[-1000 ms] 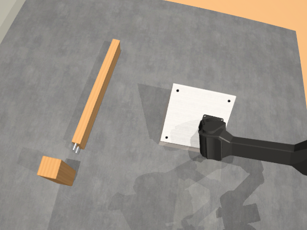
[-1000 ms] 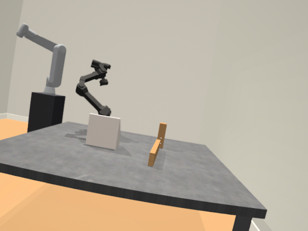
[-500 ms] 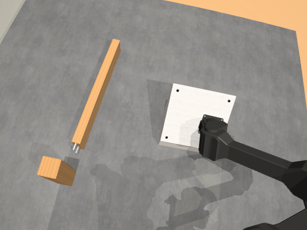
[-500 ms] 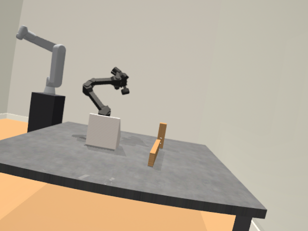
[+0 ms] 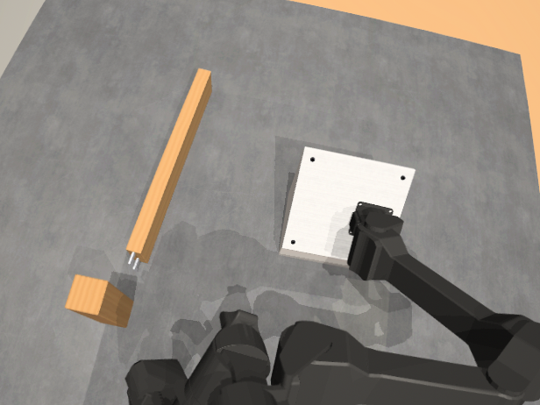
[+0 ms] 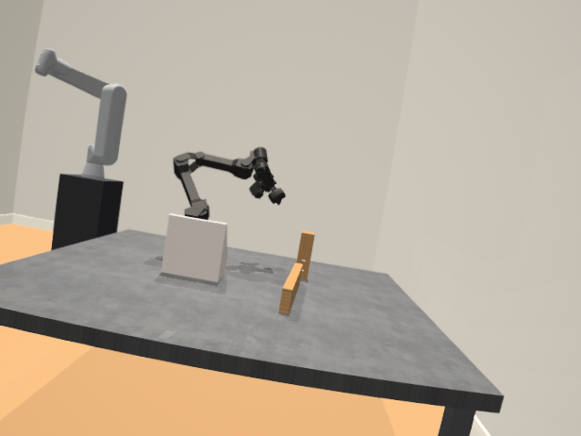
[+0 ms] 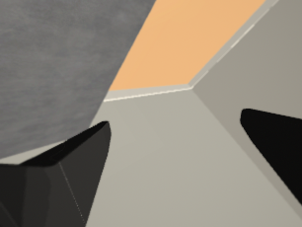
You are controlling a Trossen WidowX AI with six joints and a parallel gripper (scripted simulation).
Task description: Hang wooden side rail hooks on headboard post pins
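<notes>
On the table [image 6: 141, 302], the rail [image 5: 172, 163] lies flat, its hooks [image 5: 133, 262] pointing at the post [image 5: 98, 299] standing just beyond its end, apart from it. To the rail's right in the top view sits the block [image 5: 333, 197] carrying the arm's base; the gripper [image 6: 267, 192] hangs open, high above the table.

The dark grey six-joint arm [image 6: 214, 162] rises from its base, folds at the elbow and reaches out level, well above the counter. Its wrist bends downward at the end. The black parallel-jaw tool [image 6: 268, 192] hangs in the air with its jaws spread nearly to their widest, and nothing sits between the fingers.
</notes>
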